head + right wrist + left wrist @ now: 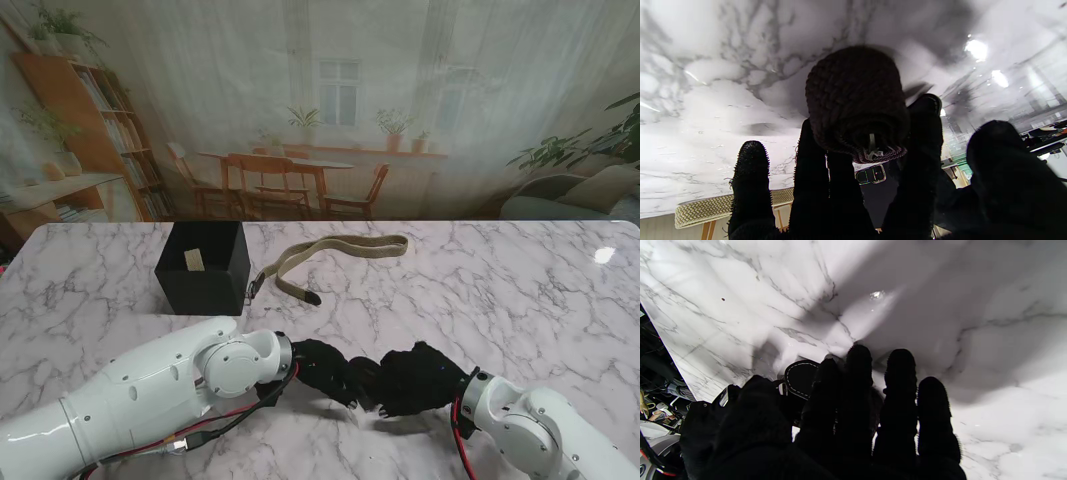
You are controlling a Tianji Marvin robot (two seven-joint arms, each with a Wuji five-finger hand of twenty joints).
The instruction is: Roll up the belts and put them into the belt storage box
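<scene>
A black belt is almost hidden between my two gloved hands near my edge of the table. Its stitched strap end (801, 378) shows between the left thumb and fingers, and the olive belt's metal buckle (871, 174) shows between the right hand's fingers. My left hand (322, 368) and right hand (418, 380) meet fingertip to fingertip over it. A dark knitted rounded shape (857, 100) fills the middle of the right wrist view. An olive woven belt (330, 262) lies loosely looped farther from me. To its left stands the black belt storage box (203, 268), upright with its top open.
The marble table (520, 290) stretches wide to the right of the olive belt. The olive belt's end (706, 206) appears in the right wrist view. A small tan item (195, 260) lies inside the box. The table edge and cables (660, 396) show in the left wrist view.
</scene>
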